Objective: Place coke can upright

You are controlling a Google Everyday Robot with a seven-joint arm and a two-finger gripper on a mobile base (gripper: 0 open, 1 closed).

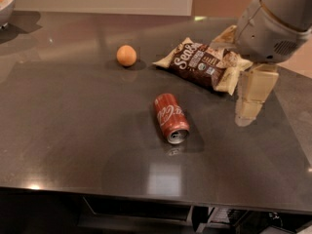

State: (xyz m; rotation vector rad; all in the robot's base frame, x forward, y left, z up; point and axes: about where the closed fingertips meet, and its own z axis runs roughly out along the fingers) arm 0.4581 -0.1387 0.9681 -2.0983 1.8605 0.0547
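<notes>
The coke can (pixel 171 117) lies on its side near the middle of the dark table (pixel 73 130), its silver top facing the front edge. My gripper (pixel 246 115) hangs above the table to the right of the can, well apart from it, with cream-coloured fingers (pixel 254 89) pointing down. It holds nothing. The grey arm reaches in from the upper right.
A brown snack bag (pixel 204 64) lies behind the can, partly covered by the arm. A round orange fruit (pixel 126 55) sits to the bag's left. A bowl (pixel 6 1) with fruit stands at the far left corner.
</notes>
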